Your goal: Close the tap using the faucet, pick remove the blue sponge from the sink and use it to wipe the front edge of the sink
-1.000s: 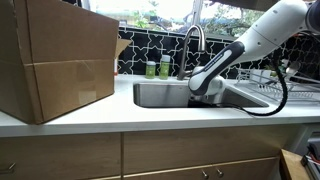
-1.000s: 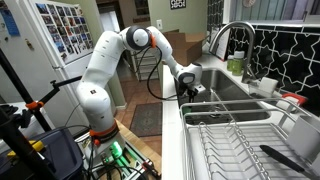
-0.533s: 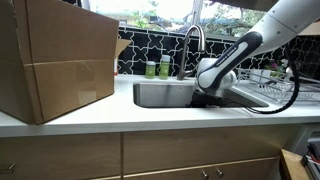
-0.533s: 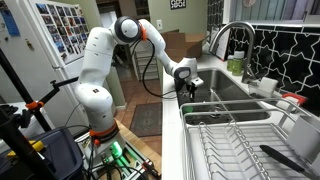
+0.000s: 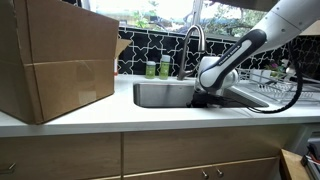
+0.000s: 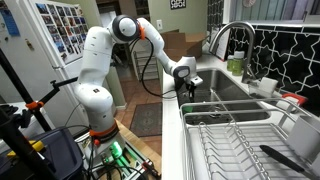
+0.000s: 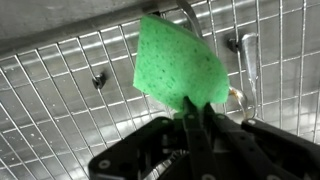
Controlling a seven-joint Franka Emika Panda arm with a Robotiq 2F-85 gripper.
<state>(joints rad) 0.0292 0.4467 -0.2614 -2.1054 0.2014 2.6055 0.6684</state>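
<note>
Kitchen w/ black tile [image 5: 135, 50] veined in white behind a pale desk [image 5: 150, 118]. A stainless sink [image 5: 160, 96] was set into the desk, w/ a curved gooseneck faucet [image 5: 192, 40] at the back and two small green bottles [image 5: 158, 68] just beside it. A big plain cardboard box [image 5: 55, 60] sat on the desk, well apart from the basin. A wire dish rack [image 6: 240, 140] stood on the drainer side.

The white arm [image 6: 100, 70] reached over the basin; the tool [image 5: 208, 97] was down inside the sink near its front wall in both exterior views [image 6: 188, 92].

Wrist view: the tool [image 7: 195, 108] was clamped on a sponge [image 7: 180, 65], which was green rather than blue, w/ a fine porous texture, flat w/ rounded corners. The black fingers [image 7: 207, 118] pinched its lower edge, so most of it stuck out past the tips. It was held above a metal wire grid [image 7: 60, 110] lying over the steel basin floor. The sponge itself was visible in one of the exterior views.
</note>
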